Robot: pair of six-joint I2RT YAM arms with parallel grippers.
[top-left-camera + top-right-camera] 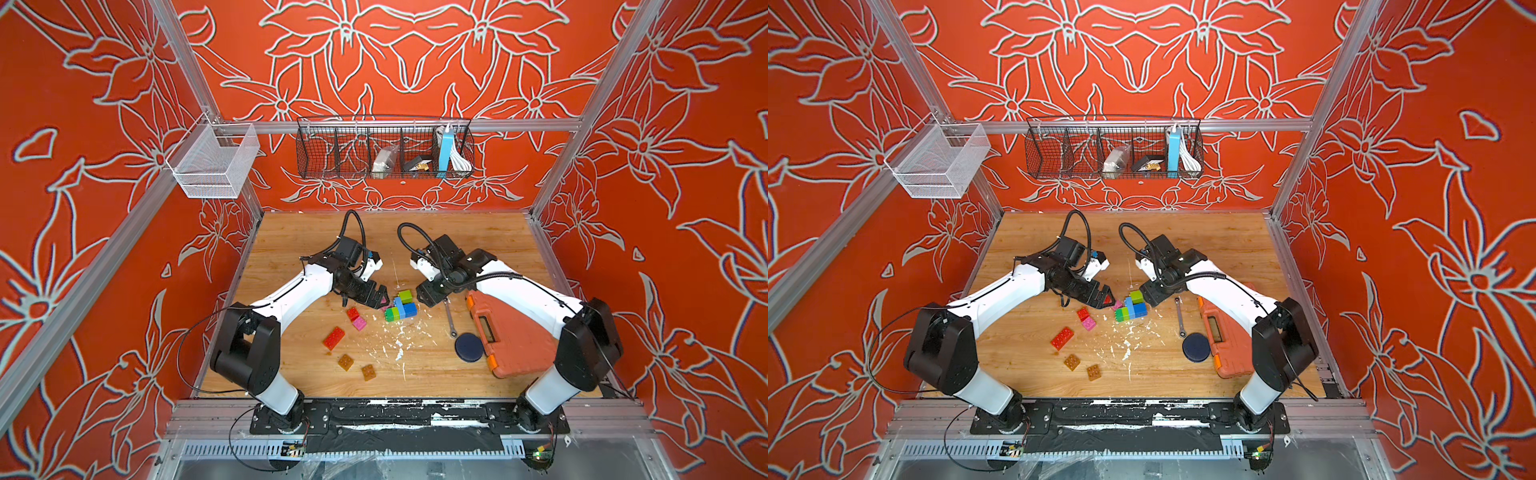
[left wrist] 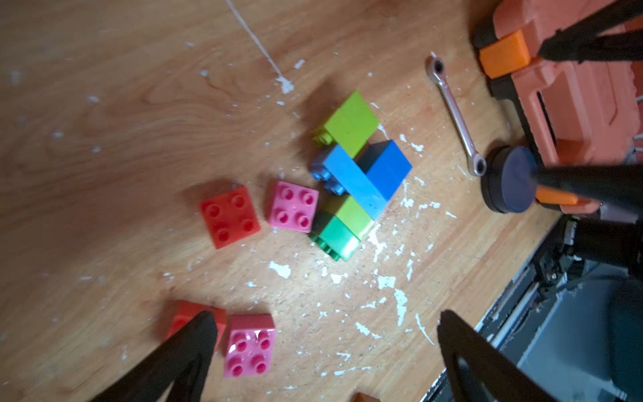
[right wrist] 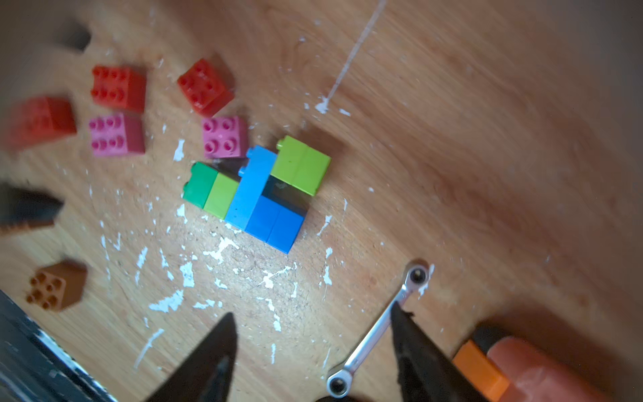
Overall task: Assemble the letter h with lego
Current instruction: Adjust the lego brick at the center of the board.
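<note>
Lego [image 1: 400,308] lies between left gripper [image 2: 327,315] and right gripper [image 3: 311,309], both spread and holding nothing; basket [image 1: 324,160] holds a cable [image 1: 457,160].

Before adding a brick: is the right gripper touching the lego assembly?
Apart. Right wrist view shows bare table between the open right gripper and the lego assembly.

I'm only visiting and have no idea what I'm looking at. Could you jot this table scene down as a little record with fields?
Built so far: joined cluster of green, lime and blue bricks, lying flat
Loose pieces: long red brick, two amber-brown bricks, red square and pink square beside the cluster
Left fingers: spread open, holding nothing
Right fingers: spread open, holding nothing, above the wrench
Other items: orange tool case, dark round disc
</note>
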